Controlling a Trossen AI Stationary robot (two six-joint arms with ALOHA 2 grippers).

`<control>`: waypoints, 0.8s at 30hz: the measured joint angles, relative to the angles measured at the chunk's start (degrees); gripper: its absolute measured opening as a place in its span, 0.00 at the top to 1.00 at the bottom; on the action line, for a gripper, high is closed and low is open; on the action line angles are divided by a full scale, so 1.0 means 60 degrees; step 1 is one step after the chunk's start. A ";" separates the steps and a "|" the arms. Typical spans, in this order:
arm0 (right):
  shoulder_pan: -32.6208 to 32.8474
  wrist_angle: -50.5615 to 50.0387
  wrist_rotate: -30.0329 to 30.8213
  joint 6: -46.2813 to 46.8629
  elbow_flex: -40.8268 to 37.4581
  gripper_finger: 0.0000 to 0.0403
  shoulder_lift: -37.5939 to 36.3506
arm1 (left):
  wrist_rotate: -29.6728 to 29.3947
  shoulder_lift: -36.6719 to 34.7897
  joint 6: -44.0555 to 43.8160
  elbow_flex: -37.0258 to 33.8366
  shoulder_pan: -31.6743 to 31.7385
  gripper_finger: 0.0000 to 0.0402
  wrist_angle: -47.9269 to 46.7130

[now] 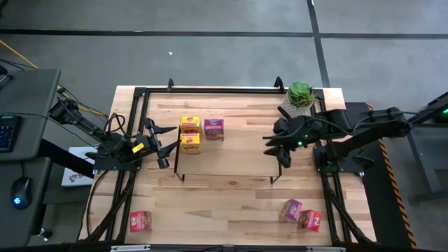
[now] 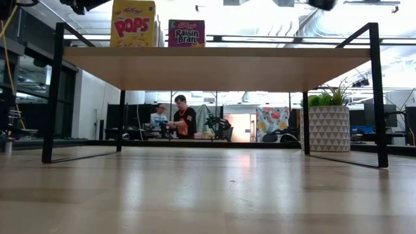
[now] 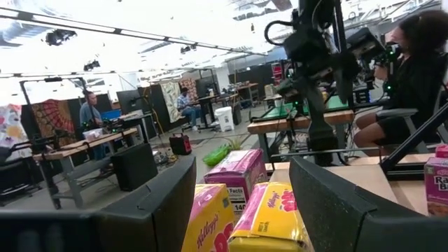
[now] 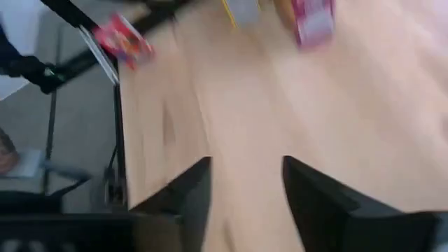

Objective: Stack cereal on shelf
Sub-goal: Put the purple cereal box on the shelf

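Blurring right hand (image 4: pixel 245 189) over shelf (image 1: pixel 238 150)

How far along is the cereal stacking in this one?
Half done. Three boxes sit on the shelf: two yellow and one pink. Both grippers are open and empty, the left at the shelf's left end, the right over its right end. Left on the table: a red box, a pink box, another red.
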 joint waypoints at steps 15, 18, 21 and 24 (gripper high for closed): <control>0.3885 -0.5449 -0.1177 1.0607 0.0586 0.38 0.0000 | -0.0004 0.0000 -0.0152 0.0000 0.0000 0.45 -0.0007; 0.4918 -0.5285 -0.0439 1.2981 0.0586 0.38 0.0134 | -0.0004 0.0000 -0.0310 -0.0002 0.0000 0.45 -0.0015; 0.5669 -0.5208 -0.0133 1.4582 0.0585 0.38 0.0554 | -0.0004 0.0000 -0.0407 -0.0001 0.0000 0.45 -0.0020; 0.6159 -0.5144 0.0089 1.5524 0.0580 0.38 0.1207 | -0.0004 0.0000 -0.0466 -0.0004 0.0000 0.45 -0.0069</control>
